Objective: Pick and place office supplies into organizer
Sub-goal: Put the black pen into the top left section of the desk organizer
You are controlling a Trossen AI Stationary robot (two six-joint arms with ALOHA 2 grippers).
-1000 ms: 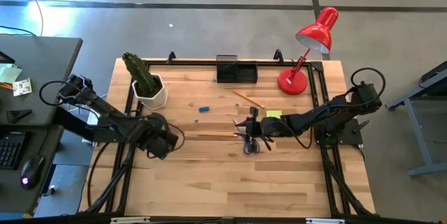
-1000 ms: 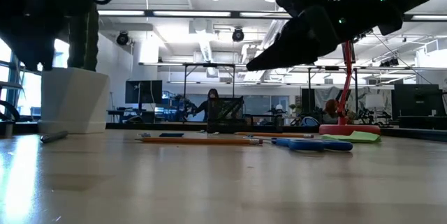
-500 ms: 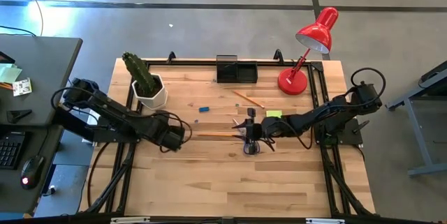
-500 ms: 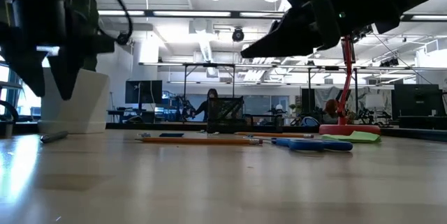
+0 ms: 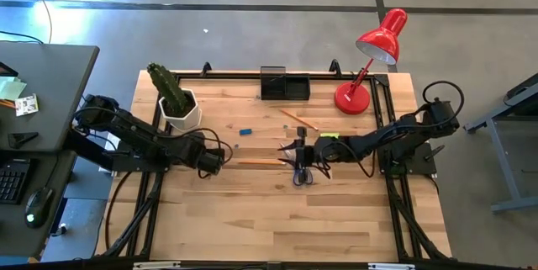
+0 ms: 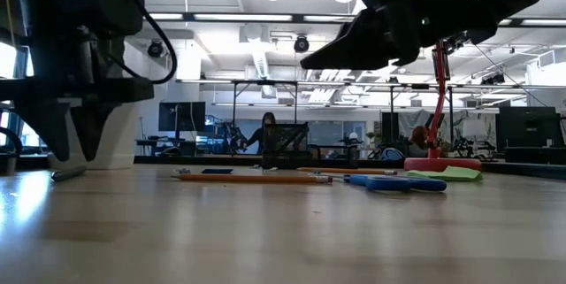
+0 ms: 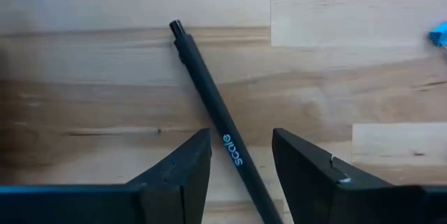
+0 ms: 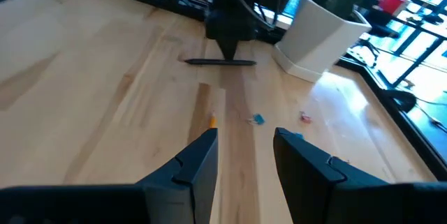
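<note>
A dark pen point(image 7: 202, 77) lies flat on the table's left half. My left gripper point(image 7: 241, 135) points down over it, open, with one finger on each side of the pen's barrel and a gap to each. In the low view the fingertips point(image 6: 75, 156) hang just above the pen point(image 6: 68, 174). My right gripper point(image 5: 298, 154) hovers open and nearly level above the blue-handled scissors point(image 5: 301, 172), with nothing between its fingers point(image 8: 244, 147). A pencil point(image 5: 261, 162) lies between the two grippers. The black organizer point(image 5: 284, 83) stands at the far edge.
A second pencil point(image 5: 299, 119), a green sticky-note pad point(image 5: 329, 137) and a tiny blue block point(image 5: 245, 131) lie mid-table. The white cactus pot point(image 5: 181, 110) stands far left, close behind my left arm. The red lamp point(image 5: 357, 97) stands far right. The near half of the table is bare wood.
My left gripper has swung toward the table's right and come down, ending low over the pen with its fingers pointing down. My right gripper has stayed in place, turning slightly at the wrist. Nothing on the table has moved.
</note>
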